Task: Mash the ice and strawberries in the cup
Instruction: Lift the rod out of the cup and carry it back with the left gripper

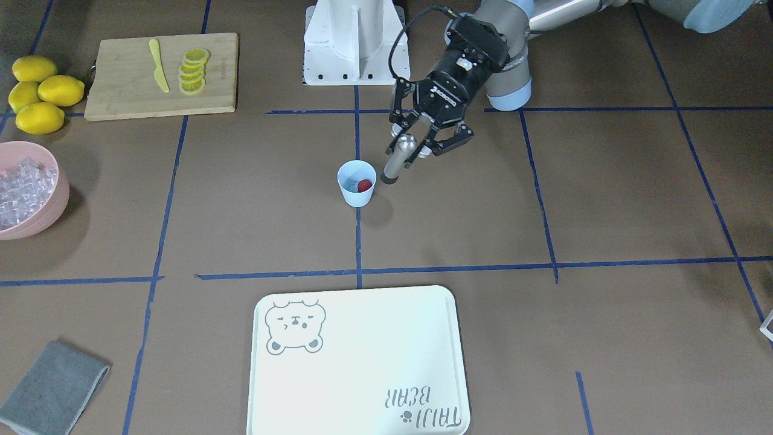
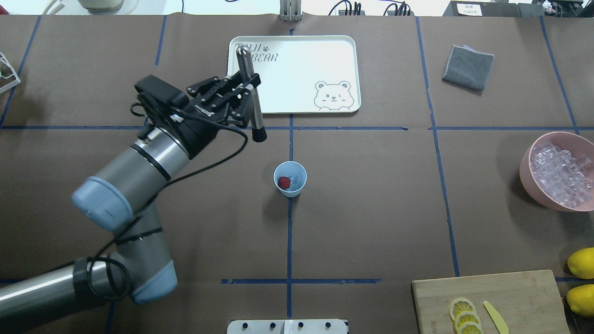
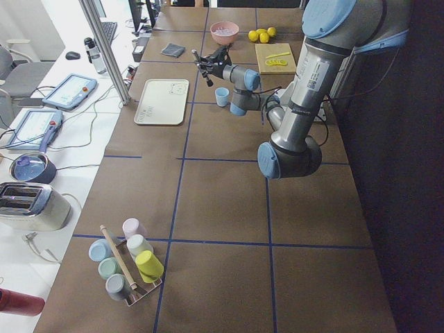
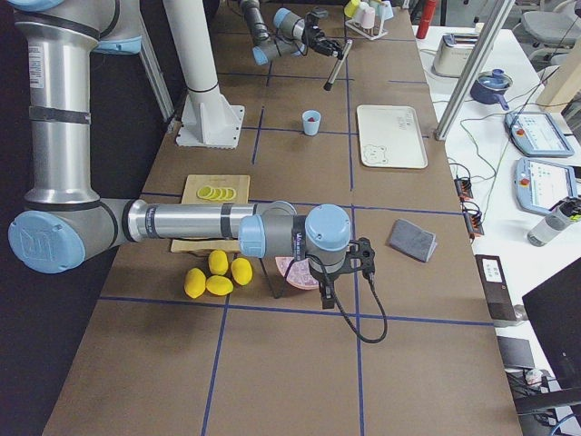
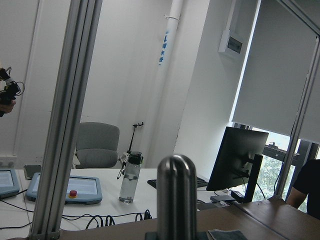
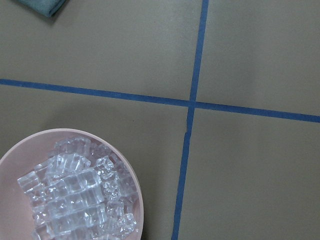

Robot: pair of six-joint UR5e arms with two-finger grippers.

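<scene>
Left pincer (image 1: 415, 140) grips muddler (image 1: 395, 162) near cup (image 1: 356, 197) holding a strawberry (image 1: 364, 185).

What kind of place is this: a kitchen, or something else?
Probably a robotics lab, not a kitchen: the table is papered and gridded with blue tape, the left gripper holds a metal masher, and control tablets lie on a side desk.
</scene>
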